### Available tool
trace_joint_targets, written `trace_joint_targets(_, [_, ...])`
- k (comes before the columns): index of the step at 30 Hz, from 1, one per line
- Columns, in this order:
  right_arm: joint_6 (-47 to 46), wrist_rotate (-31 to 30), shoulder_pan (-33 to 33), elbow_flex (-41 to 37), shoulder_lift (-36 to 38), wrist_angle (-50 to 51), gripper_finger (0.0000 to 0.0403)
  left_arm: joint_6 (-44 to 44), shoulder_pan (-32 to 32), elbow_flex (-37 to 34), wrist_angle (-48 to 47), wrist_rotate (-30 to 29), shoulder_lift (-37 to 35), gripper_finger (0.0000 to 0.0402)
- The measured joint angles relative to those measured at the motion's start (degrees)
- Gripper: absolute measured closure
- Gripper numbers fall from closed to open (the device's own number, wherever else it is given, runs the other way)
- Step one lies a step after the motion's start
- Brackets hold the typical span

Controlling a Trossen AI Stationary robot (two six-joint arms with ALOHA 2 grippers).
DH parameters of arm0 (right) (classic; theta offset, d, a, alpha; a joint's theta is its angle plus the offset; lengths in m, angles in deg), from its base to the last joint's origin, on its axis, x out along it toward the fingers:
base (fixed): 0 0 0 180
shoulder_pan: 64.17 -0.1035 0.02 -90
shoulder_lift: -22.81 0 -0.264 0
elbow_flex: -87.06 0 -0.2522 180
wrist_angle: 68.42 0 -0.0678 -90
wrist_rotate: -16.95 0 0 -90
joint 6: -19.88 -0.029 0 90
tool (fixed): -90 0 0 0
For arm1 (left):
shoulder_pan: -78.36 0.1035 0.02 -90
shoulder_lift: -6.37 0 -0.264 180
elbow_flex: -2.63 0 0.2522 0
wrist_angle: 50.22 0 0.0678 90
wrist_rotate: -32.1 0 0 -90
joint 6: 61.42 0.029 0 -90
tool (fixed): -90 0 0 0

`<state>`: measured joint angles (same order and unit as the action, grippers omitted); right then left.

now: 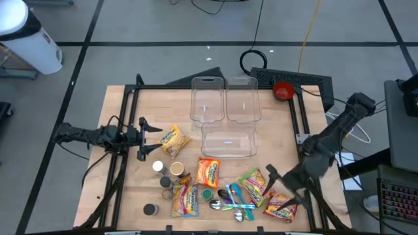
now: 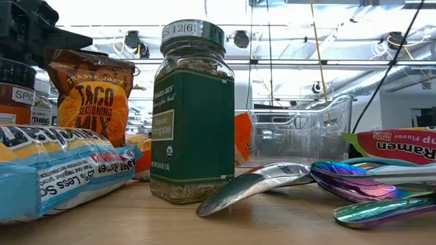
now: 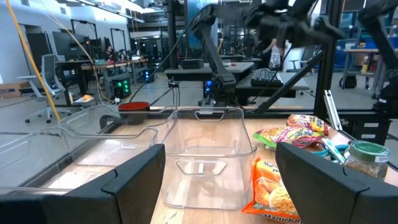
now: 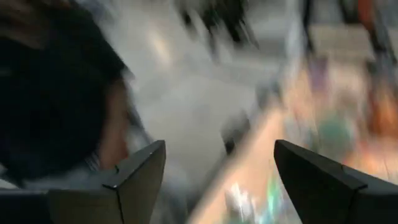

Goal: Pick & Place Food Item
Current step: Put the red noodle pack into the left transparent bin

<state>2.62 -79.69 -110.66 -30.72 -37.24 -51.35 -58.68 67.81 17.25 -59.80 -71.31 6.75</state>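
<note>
While spread wide, both jaws hold nothing.

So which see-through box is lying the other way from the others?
The clear bin nearest the food packets. It lies crosswise on the table, while the two bins behind it stand side by side, pointing lengthwise toward the far edge.

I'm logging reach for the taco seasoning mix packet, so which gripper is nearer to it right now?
Left. The left gripper sits on the same side of the table as the taco seasoning mix packet, open. The right gripper is across the table by the ramen packets.
</note>
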Motion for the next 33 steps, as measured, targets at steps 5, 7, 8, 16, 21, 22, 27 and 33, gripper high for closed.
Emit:
trace_joint_targets(5, [-21.04, -2.36, -3.22, 6.6, -8.22, 21.35, 0.0122, -0.02, 0.0, 0.02, -0.04, 0.0, -0.02, 0.0089])
trace_joint_targets(7, [-29.01, -0.62, -4.45, 6.41, -10.57, 27.11, 0.0129, -0.02, 0.01, 0.01, -0.06, 0.0, -0.02, 0.0089])
trace_joint_targets(8, [-32.66, 0.4, -5.05, 6.0, -11.76, 29.89, 0.0132, -0.02, 0.01, 0.01, -0.06, 0.0, -0.02, 0.0089])
trace_joint_targets(16, [-52.08, 8.36, -8.18, -0.03, -16.79, 37.21, 0.0147, -0.02, 0.01, 0.02, -0.06, 0.0, -0.02, 0.0089])
trace_joint_targets(21, [-54.04, 8.4, -8.4, -3.84, -16.81, 30.98, 0.0153, -0.02, 0.0, 0.0, -0.06, 0.0, -0.02, 0.0089])
trace_joint_targets(22, [-54.03, 8.4, -8.4, -4.06, -16.81, 30.36, 0.0155, -0.02, 0.0, 0.0, -0.06, 0.0, -0.01, 0.0089])
trace_joint_targets(27, [-53.65, 8.22, -8.4, -5.1, -16.81, 29.52, 0.0178, -0.02, 0.0, 0.0, -0.06, 0.0, 0.0, 0.0089])
trace_joint_targets(33, [-54.46, 8.24, -8.38, -5.98, -16.74, 29.14, 0.0229, -0.02, 0.0, 0.02, -0.06, 0.0, -0.02, 0.0089])
